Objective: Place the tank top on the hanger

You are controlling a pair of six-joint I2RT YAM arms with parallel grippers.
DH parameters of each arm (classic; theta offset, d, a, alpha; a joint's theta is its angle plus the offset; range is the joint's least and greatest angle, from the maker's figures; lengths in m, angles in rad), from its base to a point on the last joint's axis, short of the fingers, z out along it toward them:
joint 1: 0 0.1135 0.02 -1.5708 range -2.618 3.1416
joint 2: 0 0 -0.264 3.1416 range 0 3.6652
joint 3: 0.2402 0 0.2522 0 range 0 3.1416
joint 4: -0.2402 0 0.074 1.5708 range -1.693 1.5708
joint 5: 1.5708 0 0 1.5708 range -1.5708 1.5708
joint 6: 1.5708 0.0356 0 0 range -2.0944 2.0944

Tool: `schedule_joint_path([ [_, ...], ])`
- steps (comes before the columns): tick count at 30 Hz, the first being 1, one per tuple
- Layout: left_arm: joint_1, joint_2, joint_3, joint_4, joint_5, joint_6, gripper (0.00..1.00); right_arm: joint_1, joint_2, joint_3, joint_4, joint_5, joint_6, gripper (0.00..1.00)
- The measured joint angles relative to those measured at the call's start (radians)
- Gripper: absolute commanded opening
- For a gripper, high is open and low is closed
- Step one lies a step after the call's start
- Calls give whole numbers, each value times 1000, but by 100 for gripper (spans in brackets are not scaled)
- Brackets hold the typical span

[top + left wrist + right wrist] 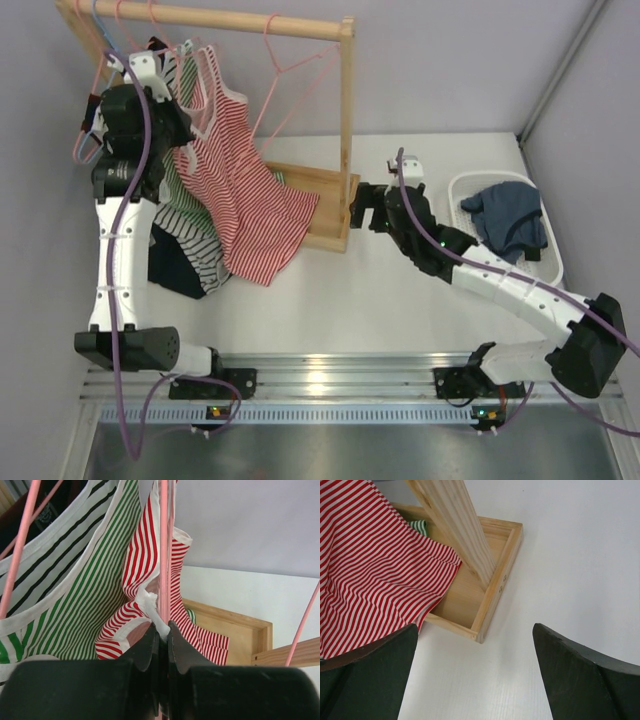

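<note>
The red-and-white striped tank top (240, 190) hangs from the wooden rack's rail, on a pink wire hanger (208, 58). My left gripper (185, 119) is raised to the top's strap. In the left wrist view it (163, 628) is shut on the white trim of the tank top (145, 555), with the hanger wire (163, 555) running up through the jaws. The right gripper (362, 208) is open and holds nothing, well above the table near the rack's right post. Its wrist view shows the gripper (475, 628) above the table, with the tank top's hem (370, 580) at the left.
A wooden rack (347, 120) stands on a tray-like base (495, 590). A green-striped top (85, 595) and dark garments hang left of the tank top. Another pink hanger (290, 70) hangs bare on the rail. A white basket (460, 185) holds a dark blue garment (510, 220).
</note>
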Motion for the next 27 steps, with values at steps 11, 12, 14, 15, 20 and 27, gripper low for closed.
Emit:
schedule_joint_path([
  [11,4,-17,-111,37,59,-67,46,-8,144,-11,101,53,40,98],
  [12,4,-19,-116,36,55,-69,53,-9,154,-11,102,54,44,98],
  [14,4,-31,-129,33,42,-79,61,-9,160,-12,102,54,48,98],
  [15,4,-40,-132,27,34,-83,61,-9,160,-12,103,54,53,98],
  [20,4,-109,-133,14,-16,-98,78,-9,158,-23,124,51,64,98],
  [27,4,-224,-92,-10,-70,-111,81,-9,100,-63,114,21,67,99],
])
